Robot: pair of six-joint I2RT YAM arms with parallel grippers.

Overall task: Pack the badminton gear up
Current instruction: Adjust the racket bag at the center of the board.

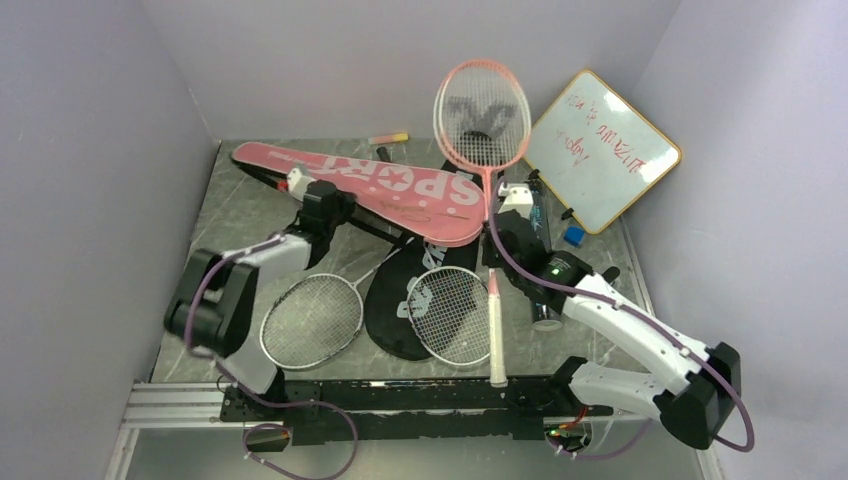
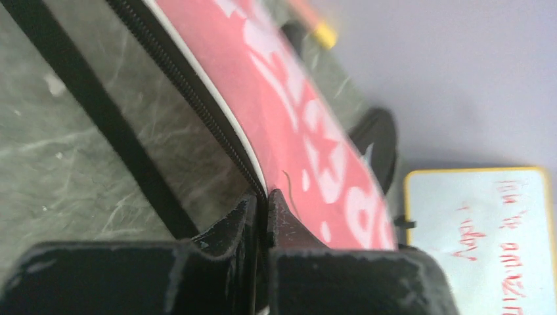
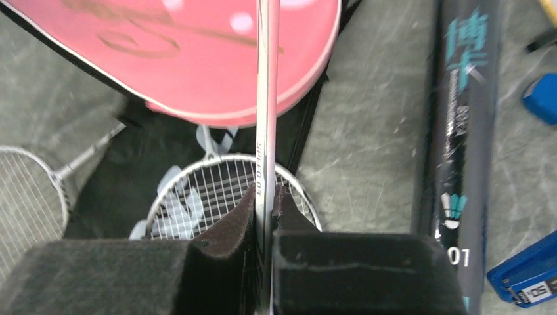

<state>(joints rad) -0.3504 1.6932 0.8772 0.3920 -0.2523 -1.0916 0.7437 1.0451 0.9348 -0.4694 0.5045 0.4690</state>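
The pink "SPORT" cover lies across the back of the table. My left gripper is shut on its zipped edge, pink face to the right. My right gripper is shut on the thin shaft of the pink-framed racket; its head points to the back wall and its white handle to the front. Two white-framed rackets lie in front, one over the black cover. The dark tube lies right of my right gripper. No shuttlecocks show.
The wood-framed whiteboard leans at the back right corner. A small pink-yellow marker lies by the back wall. A small blue object sits right of the tube, with a second blue one in the right wrist view. Walls close three sides.
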